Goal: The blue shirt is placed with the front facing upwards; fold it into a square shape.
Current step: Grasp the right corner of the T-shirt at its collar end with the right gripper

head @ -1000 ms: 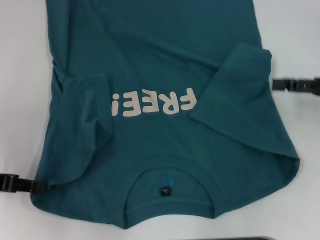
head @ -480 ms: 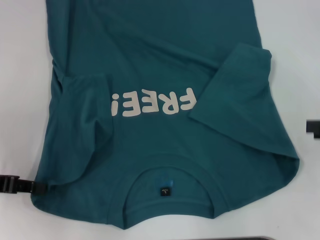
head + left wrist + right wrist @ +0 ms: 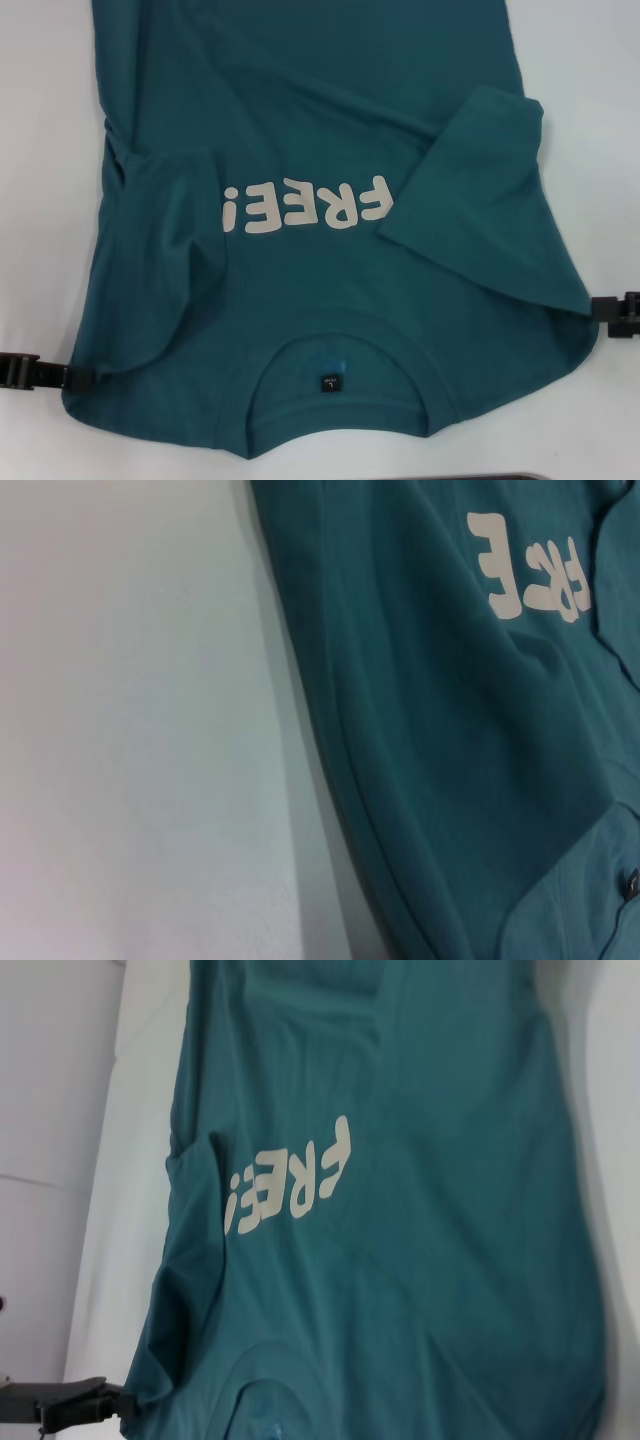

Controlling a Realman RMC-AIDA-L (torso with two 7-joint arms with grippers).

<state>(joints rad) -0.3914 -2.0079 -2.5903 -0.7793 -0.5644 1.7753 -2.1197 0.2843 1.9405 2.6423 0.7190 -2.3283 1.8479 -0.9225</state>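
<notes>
Teal blue shirt (image 3: 330, 150) lies flat; end effectors flank shoulders.

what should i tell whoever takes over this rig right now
Left gripper: at the blue shirt's near left shoulder corner. Right gripper: at the shirt's near right shoulder edge.
Shirt: front up on the white table, collar nearest the robot, lettering upside down from the head view.
Done: both sleeves lie folded in over the chest.
Left: fold the body into a square.
</notes>
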